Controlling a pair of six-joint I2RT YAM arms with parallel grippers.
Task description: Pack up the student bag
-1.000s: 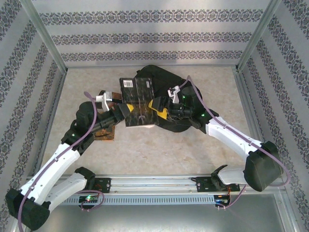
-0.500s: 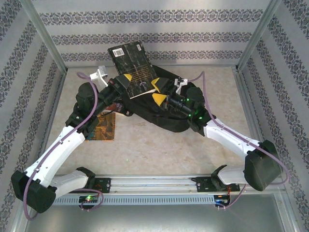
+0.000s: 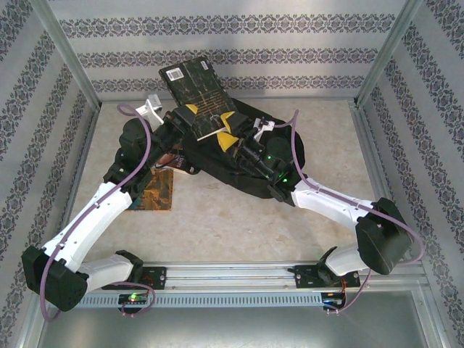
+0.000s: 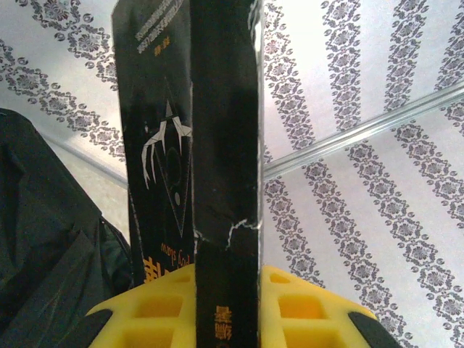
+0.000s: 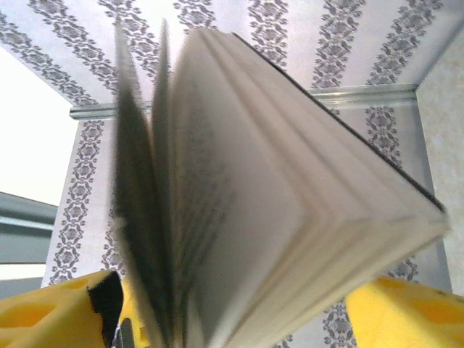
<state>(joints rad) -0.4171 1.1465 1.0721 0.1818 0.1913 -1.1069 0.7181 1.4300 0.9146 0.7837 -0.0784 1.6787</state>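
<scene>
Far left there's an orange book [image 3: 156, 192] lying flat on the counter [image 3: 239, 225], partly under the left arm. The left fingers [image 4: 163, 319] are clamped tight on the spine end of a black book [image 3: 197, 87], which they hold up off the counter, standing on end and tilted toward the back wall. The right fingers [image 5: 51, 312] are spread wide with the book's page edge sitting between them and the pages fanning loose. Can't tell if they actually touch it, but it doesn't look like a grip. The bag [image 3: 217, 165] is lying on the counter around back-middle, right under the raised book and the right arm.
</scene>
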